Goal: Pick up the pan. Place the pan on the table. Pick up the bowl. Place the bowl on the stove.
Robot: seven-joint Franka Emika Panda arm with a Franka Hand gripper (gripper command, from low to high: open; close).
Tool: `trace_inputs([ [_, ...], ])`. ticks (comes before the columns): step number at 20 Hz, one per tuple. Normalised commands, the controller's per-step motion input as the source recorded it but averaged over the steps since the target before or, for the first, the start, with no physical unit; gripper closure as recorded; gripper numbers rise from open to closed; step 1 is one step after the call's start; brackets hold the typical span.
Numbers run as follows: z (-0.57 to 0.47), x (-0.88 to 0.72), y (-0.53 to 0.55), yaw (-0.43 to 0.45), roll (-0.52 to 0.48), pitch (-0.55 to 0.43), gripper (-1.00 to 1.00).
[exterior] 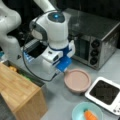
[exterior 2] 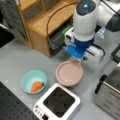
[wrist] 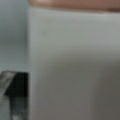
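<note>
The dusty-pink pan (exterior: 77, 80) (exterior 2: 69, 73) is held up above the grey table (exterior: 57, 100) (exterior 2: 15, 62), beside the stove (exterior: 105, 92) (exterior 2: 58, 101), whose black top is bare. My gripper (exterior: 65, 71) (exterior 2: 80, 61) is at the pan's rim, where the handle is; the blue hand hides its fingertips in both front views. In the wrist view a pale surface (wrist: 75, 62) fills the frame, with the pink pan (wrist: 75, 3) along the top. The teal bowl (exterior: 77, 111) (exterior 2: 31, 76), with an orange carrot (exterior: 89, 115) (exterior 2: 37, 86) inside, stands on the table apart from the gripper.
A steel toaster oven (exterior: 95, 37) (exterior 2: 110, 97) stands close behind the pan and stove. A light wooden block (exterior: 17, 92) (exterior 2: 40, 22) is on the other side of the arm. A black cable (exterior: 32, 70) loops from the wrist.
</note>
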Motion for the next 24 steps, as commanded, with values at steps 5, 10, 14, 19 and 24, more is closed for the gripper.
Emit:
trace_inputs([
  [5,-0.1,-0.33,-0.17,0.157,0.004,-0.233,1.0],
  [10,-0.15,-0.25,-0.17,0.146,-0.039,-0.225,1.0],
  [14,-0.21,-0.19,-0.12,0.134,-0.058,-0.209,1.0],
  [19,-0.31,-0.08,-0.1,0.143,-0.085,-0.194,1.0],
  [24,-0.3,0.03,-0.09,0.126,-0.099,-0.175,1.0],
])
